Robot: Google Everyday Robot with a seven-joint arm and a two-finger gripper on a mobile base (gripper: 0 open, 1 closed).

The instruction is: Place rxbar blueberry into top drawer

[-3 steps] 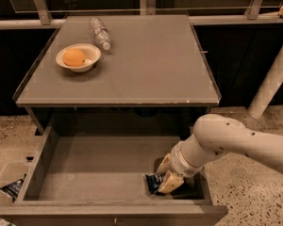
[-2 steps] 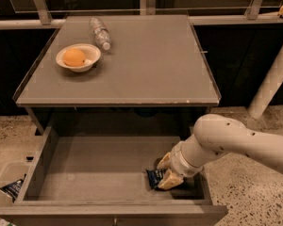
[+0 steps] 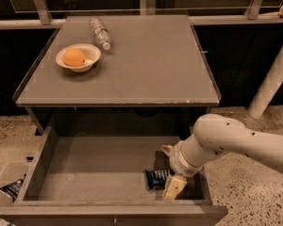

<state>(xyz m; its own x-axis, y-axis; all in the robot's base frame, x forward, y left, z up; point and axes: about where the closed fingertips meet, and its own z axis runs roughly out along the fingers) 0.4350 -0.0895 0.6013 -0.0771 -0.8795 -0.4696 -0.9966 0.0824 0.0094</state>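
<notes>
**A:** What is seen to have changed over the last second?

**B:** The tool is held low in the near right corner of the top drawer. A second ago it was closed about the rxbar blueberry. Its pale fingers are now spread well apart, one toward the far side and one toward the near side. Nothing is clamped between them.

**A:** Where is the bar found?

**B:** It is laid flat on the drawer bottom, right of centre and close to the front panel. Its right end is either touched or merely overlapped by the nearer finger; which one cannot be told.

**A:** What is meant by that for the task?

**B:** The placing is judged all but done, since the bar has been let go inside the drawer. Only the withdrawal is left. A straight lift would be advised, so that the wrapper is not dragged along by the near finger.

**A:** Has anything else been disturbed?

**B:** No. On the counter the bowl, the orange and the clear bottle are unmoved at the far left. A dark packet lies on the floor outside the drawer's left wall.
</notes>
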